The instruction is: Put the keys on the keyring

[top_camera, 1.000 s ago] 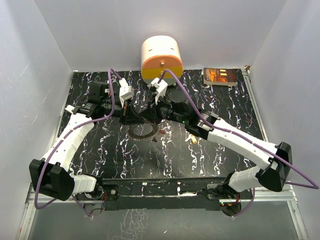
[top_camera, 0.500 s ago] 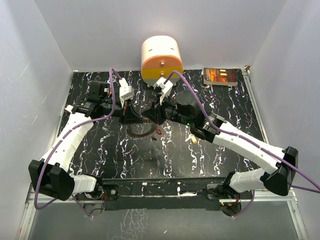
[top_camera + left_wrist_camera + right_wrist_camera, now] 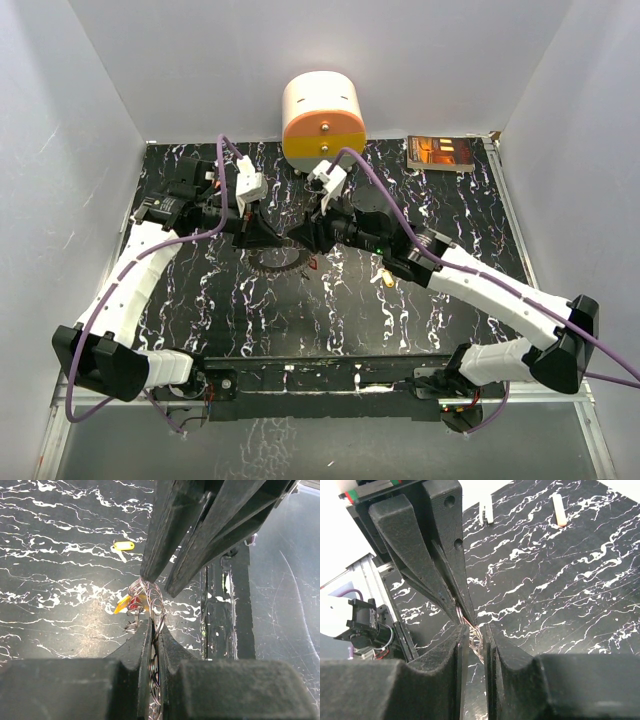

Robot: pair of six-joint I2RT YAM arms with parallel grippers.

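The silvery keyring [image 3: 280, 262] hangs between both grippers above the middle of the black marbled table [image 3: 440, 230]. My left gripper [image 3: 268, 236] is shut on its wire loops [image 3: 156, 607]. My right gripper [image 3: 303, 238] meets it tip to tip, its jaws nearly closed with ring loops [image 3: 479, 632] between them. A red key [image 3: 134, 604] and an orange-yellow key [image 3: 121, 606] hang just below the ring; the red one shows in the top view [image 3: 312, 263]. A yellow key [image 3: 123, 546] lies loose on the table, also in the top view [image 3: 385, 280].
A cream and orange cylinder [image 3: 322, 118] stands at the back centre. A dark box with orange marks [image 3: 440, 152] lies at the back right. A white flat bar [image 3: 486, 512] and an orange-and-white stick [image 3: 559, 511] lie beyond the grippers. White walls enclose three sides.
My right gripper has moved slightly right and opened a little near the left gripper's tips at the keyring. The left arm has shifted slightly. The red key has drifted a little left.
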